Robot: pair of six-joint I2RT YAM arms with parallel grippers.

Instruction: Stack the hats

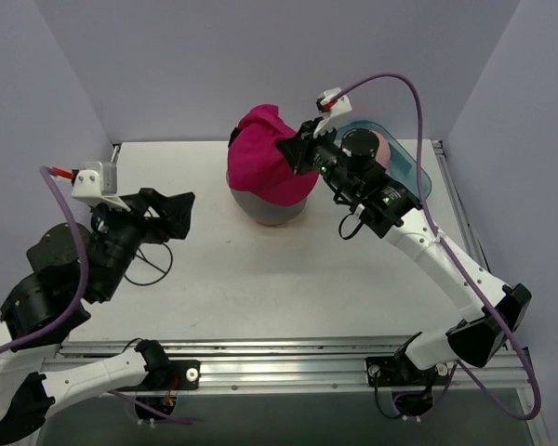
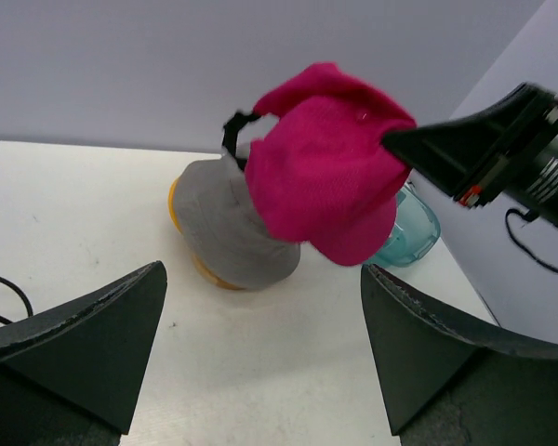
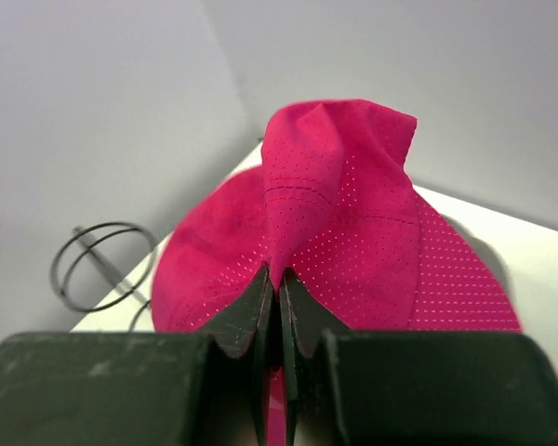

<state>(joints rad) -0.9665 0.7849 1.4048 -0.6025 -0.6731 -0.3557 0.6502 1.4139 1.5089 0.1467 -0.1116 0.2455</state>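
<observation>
At the back of the tabletop (image 1: 260, 269), my right hand (image 1: 291, 149) is pinched tight on a fold of the magenta cap (image 1: 265, 163), which hangs over the top of the grey bucket hat (image 1: 265, 209). A mustard yellow hat (image 2: 174, 209) peeks out beneath the grey one. My left hand (image 1: 179, 206) hovers well apart from the pile, fingers spread wide, holding nothing

The left arm (image 1: 65, 269) and right arm (image 1: 437, 255) pair black joint housings with white links; small green lights (image 1: 325, 169) dot the right one's wrist; a purple cable (image 1: 84, 274) trails each, ending at a white camera mount (image 1: 98, 181) tipped red; the left pincer (image 2: 262, 274) has broad matte-black wedge fingers (image 2: 93, 344), edges worn grey; the right pincer (image 3: 277, 279) has slim dark ones.
</observation>
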